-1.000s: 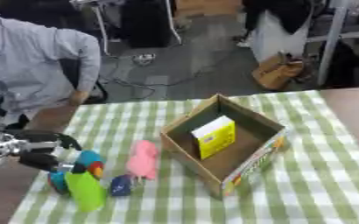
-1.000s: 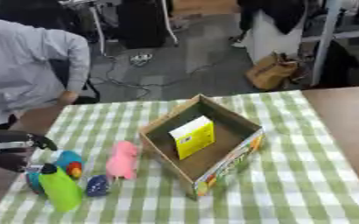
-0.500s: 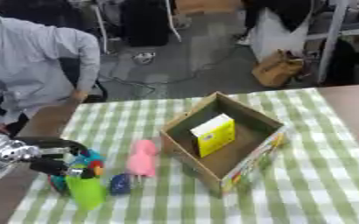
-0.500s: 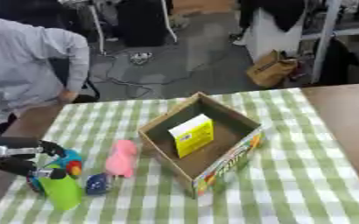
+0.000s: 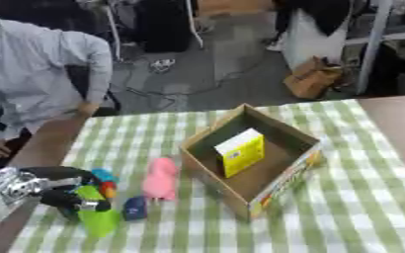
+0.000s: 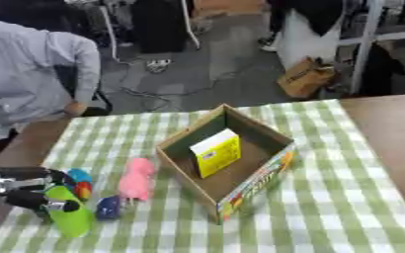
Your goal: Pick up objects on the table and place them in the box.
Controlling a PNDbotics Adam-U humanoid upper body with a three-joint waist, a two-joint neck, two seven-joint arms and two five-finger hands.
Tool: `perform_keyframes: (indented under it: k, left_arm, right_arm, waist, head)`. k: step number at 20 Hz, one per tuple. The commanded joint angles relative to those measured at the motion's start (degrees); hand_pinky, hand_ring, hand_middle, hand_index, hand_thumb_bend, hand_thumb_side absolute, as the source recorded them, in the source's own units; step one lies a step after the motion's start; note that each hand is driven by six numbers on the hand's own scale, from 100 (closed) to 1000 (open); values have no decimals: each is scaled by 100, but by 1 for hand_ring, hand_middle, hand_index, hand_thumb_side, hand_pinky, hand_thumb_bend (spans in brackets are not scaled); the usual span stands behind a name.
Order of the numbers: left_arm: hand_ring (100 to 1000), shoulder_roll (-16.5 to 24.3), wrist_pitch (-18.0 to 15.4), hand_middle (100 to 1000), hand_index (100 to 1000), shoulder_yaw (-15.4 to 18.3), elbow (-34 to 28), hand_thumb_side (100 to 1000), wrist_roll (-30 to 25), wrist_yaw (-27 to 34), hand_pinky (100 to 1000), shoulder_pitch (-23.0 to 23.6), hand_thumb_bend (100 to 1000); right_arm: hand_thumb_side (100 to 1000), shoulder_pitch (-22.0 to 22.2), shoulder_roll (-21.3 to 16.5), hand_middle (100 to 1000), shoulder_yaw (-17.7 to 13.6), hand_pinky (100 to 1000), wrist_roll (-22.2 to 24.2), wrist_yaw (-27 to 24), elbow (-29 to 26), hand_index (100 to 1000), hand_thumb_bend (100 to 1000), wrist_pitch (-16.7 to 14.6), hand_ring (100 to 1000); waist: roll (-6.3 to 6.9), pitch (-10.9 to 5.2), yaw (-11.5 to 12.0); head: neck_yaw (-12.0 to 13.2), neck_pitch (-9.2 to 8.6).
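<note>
Green-and-white checked cloth (image 5: 353,207) covers the table. Near its middle sits an open cardboard box (image 5: 284,170) with a yellow carton (image 5: 240,152) leaning inside. Toward the cloth's left edge lie a pink toy (image 5: 161,179), a lime-green bottle (image 5: 97,217), a small dark blue object (image 5: 134,208) and a multicoloured ball (image 5: 106,182). At that left edge, the left hand (image 5: 63,190) holds its open fingers at the bottle's top.

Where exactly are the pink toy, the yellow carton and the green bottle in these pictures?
pink toy (image 5: 161,179), left eye view, middle of its body.
yellow carton (image 5: 242,153), left eye view, its yellow front face, inside the box.
green bottle (image 6: 69,220), right eye view, its lower body below the hand.
</note>
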Motion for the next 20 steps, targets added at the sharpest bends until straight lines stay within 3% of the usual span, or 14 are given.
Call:
perform_keyframes:
  k: [1,10,12,13,14,15,20]
  left_arm:
    - [891,168,-68,934,1000,61,28,1000,38,-84,830,-18,732]
    - [852,148,-101,937,995,110,127,986,-90,-82,723,105,715]
    - [832,131,-86,928,983,133,137,946,-64,-43,674,122,708]
    - [803,122,-78,908,963,144,133,898,-36,-19,572,121,679]
    - [803,112,-63,908,963,155,132,898,10,17,572,122,679]
    - [765,104,-45,884,941,164,130,836,63,54,401,120,662]
    - [743,53,16,853,918,158,146,762,266,235,378,128,667]
  right_arm:
    - [1000,-71,-135,860,-17,716,16,-42,-88,994,100,-16,890]
    - [1000,-65,-149,850,-44,720,-20,-55,-88,992,100,-36,889]
    - [1000,-53,-144,849,-49,720,-30,-62,-88,992,100,-32,890]
    - [1000,-46,-142,848,-52,720,-34,-64,-88,992,100,-28,890]
    - [1000,-40,-142,848,-54,720,-40,-65,-88,992,100,-25,890]
    - [1000,-36,-142,842,-60,721,-50,-66,-88,988,100,-23,889]
    - [1000,-27,-148,840,-78,722,-111,-70,-88,989,100,-24,889]
  waist:
    - [33,-91,7]
    - [2,-96,-7]
    - [-1,-95,-5]
    - [-3,-95,-5]
    - [-4,-95,-5]
    - [-6,-95,-5]
    - [-12,-100,-11]
  head:
    - [18,-12]
    - [25,-32]
    - [25,-38]
    - [27,-42]
    - [28,-45]
    - [30,-45]
    - [33,-45]
